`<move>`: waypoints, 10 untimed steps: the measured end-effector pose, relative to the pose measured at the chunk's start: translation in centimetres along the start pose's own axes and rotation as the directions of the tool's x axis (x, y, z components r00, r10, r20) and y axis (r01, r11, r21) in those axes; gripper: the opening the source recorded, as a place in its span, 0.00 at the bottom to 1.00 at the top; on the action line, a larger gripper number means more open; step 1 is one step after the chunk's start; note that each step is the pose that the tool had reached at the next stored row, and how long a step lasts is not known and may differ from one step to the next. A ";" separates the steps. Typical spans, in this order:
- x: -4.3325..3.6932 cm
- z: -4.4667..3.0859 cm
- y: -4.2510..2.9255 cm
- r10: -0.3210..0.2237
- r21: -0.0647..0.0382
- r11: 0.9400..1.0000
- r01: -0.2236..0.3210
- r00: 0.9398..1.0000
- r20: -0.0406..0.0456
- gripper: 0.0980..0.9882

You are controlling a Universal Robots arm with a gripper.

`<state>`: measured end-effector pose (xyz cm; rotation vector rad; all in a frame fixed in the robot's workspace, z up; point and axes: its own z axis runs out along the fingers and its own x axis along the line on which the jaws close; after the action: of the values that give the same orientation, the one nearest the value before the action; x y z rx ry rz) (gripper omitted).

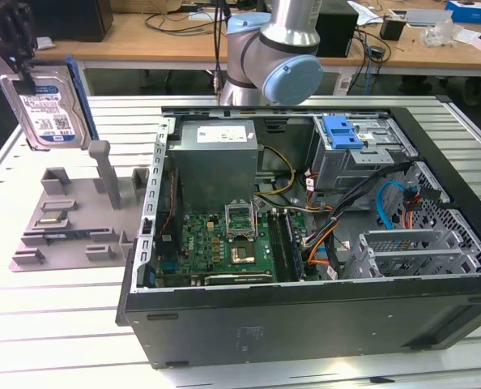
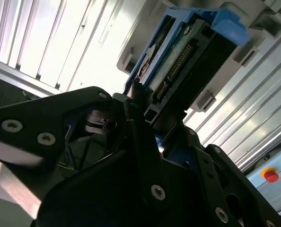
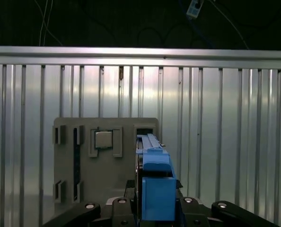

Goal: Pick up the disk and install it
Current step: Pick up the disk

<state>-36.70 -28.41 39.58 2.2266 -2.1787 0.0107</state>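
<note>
**Claw.** My claw (image 1: pixel 15 49) is clamped on the disk (image 1: pixel 50 112). In the second wrist view my fingers (image 2: pixel 136 118) press on either side of its near end, with the connector edge facing toward me.

**Disk position.** The disk is off the bench (image 1: pixel 62 316) and carried in the air. In the exterior view it hangs below my claw with its long axis close to upright, its label face turned to the camera and its blue carrier bracket (image 1: pixel 80 97) along the edge. In the first wrist view I see it edge-on.

**Governing relation.** In the exterior view the grey fixture tray (image 1: pixel 70 219) lies at about 6 o'clock from the disk, apart from it. The open computer case (image 1: pixel 305 308) lies toward 4 o'clock. Its drive cage (image 1: pixel 362 158), topped by a blue latch (image 1: pixel 342 132), lies at about 3 o'clock, well apart. The grey power supply (image 1: pixel 216 158) stands between the disk and the cage.

**Judgement.** The disk is picked up and not yet installed, since it is outside the case.
</note>
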 end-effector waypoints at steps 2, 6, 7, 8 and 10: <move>0.01 -0.61 0.01 0.000 0.000 1.000 0.000 1.000 0.000 0.30; 0.03 -1.87 0.02 0.000 0.000 1.000 0.000 1.000 0.000 0.30; 0.03 -2.09 0.02 0.000 0.000 1.000 0.000 1.000 0.000 0.30; 0.04 -2.54 0.02 0.000 0.000 1.000 0.000 1.000 0.000 0.30; 0.05 -3.06 0.03 0.000 0.000 1.000 0.000 1.000 0.000 0.30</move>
<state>-36.69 -28.39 42.64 2.2267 -2.1786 0.0108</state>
